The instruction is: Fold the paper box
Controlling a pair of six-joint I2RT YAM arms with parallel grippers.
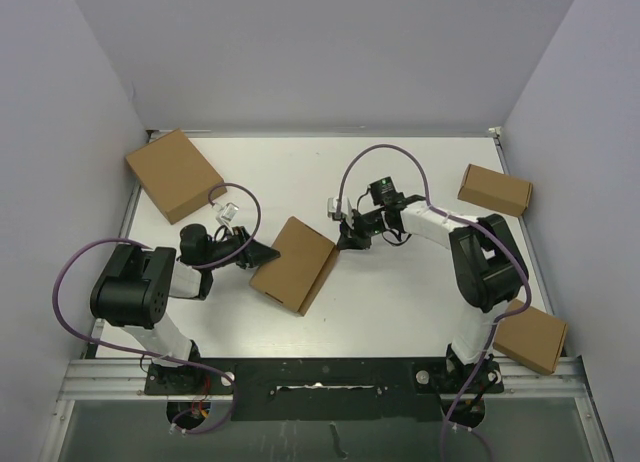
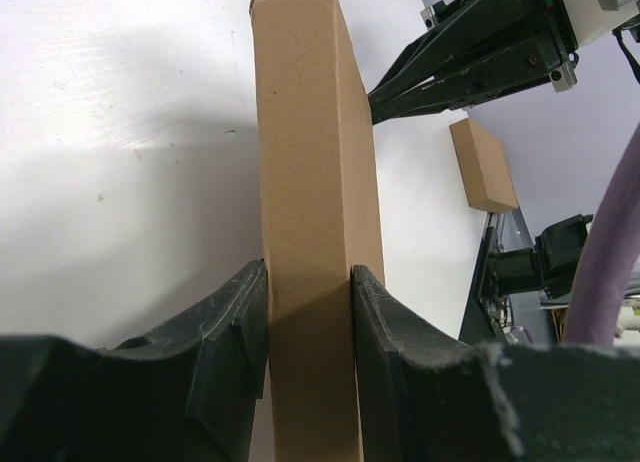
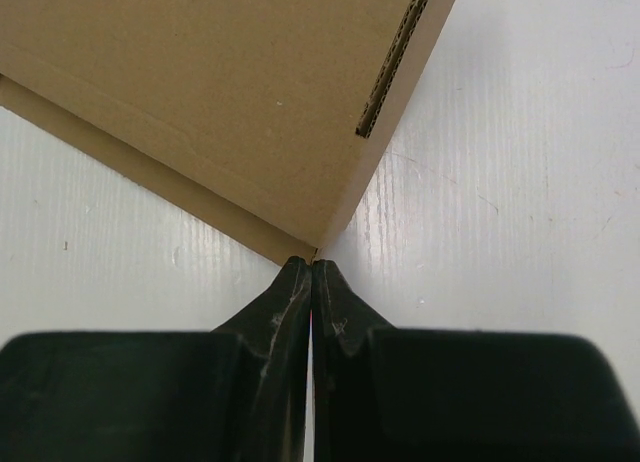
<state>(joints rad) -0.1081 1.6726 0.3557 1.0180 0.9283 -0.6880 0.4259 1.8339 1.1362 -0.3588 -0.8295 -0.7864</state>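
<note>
The flat brown corrugated-cardboard box (image 1: 295, 265) lies near the centre of the white table (image 1: 400, 292), turned so that one corner points toward 1 o'clock. The board is thin, and single fluting shows at a slot in the right wrist view. Judged from that, the box is light and fairly stiff across its panels, and it yields mainly along its creases. It will probably slide on the smooth table rather than resist a push. Take hold across the narrow thickness at an edge, close to a corner, because a pinch in mid-panel could dent the board.

Left arm: the forearm runs low over the table toward 3 o'clock. The left gripper (image 1: 262, 254) meets the box at its 9 o'clock edge. In the left wrist view the two black fingers (image 2: 235, 332) are parted only by the box thickness and press against both faces, so the box is clamped.

Right arm: the elbow is bent and the forearm reaches toward 9 o'clock. The right gripper (image 3: 312, 267) has its jaws nearly together and most likely pinches the thin cardboard. Its tips sit at the 1 o'clock corner of the box.

Well apart from the work stand the left spare box (image 1: 173, 174) at 10 o'clock, the far-right spare box (image 1: 494, 190) at 2 o'clock and the near-right spare box (image 1: 530, 337) at 5 o'clock.
</note>
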